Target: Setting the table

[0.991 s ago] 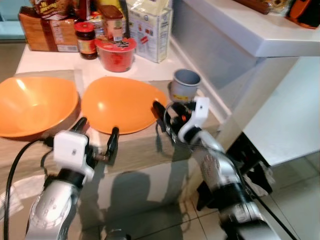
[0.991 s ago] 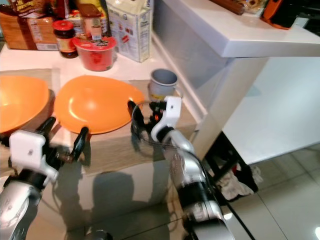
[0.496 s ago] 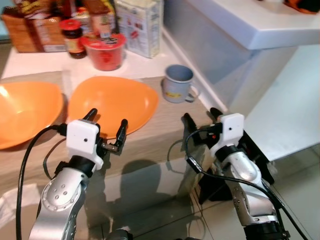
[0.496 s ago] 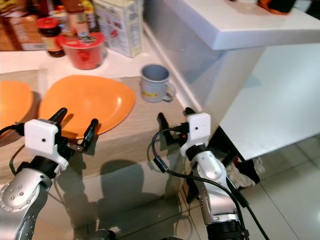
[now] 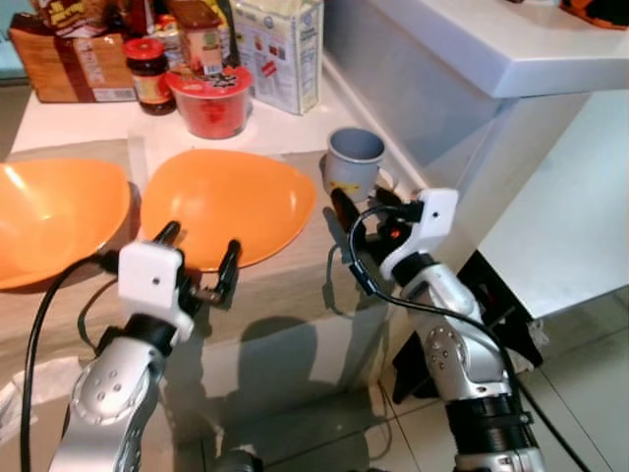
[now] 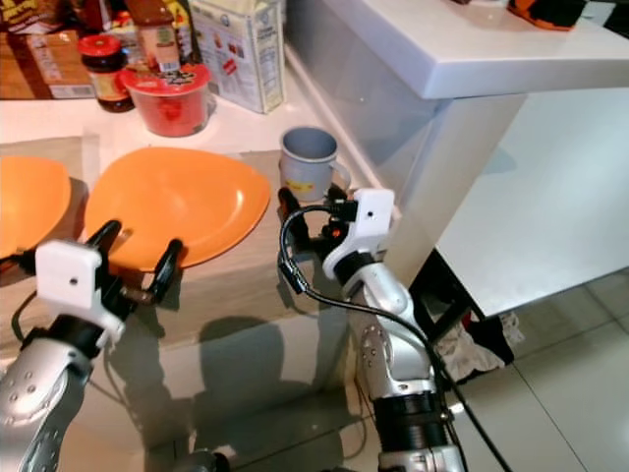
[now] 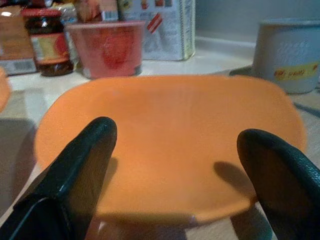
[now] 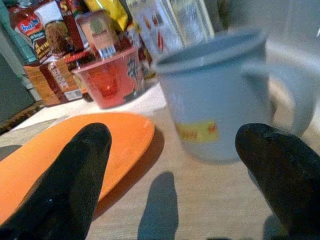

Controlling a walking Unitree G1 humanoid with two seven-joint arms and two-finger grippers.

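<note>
An orange plate (image 5: pixel 226 197) lies on the wooden table top (image 5: pixel 285 280), with a second orange dish (image 5: pixel 54 211) to its left. A grey mug (image 5: pixel 354 159) with a yellow label stands upright just right of the plate. My left gripper (image 5: pixel 201 246) is open at the plate's near rim, its fingers (image 7: pixel 75 175) apart over the plate's near part and holding nothing. My right gripper (image 5: pixel 364 205) is open a little short of the mug (image 8: pixel 225 110), which sits between the fingertips' line of sight, untouched.
A red instant-noodle cup (image 5: pixel 214 98), a dark jar (image 5: pixel 149 71), a white carton (image 5: pixel 280 49) and snack packs stand at the table's back. A white counter (image 5: pixel 511 59) rises on the right. Tiled floor (image 5: pixel 580 393) lies past the table's right edge.
My right gripper has moved forward from the table's edge to just before the mug. The left gripper stays at the plate's near rim. The camera has shifted slightly.
</note>
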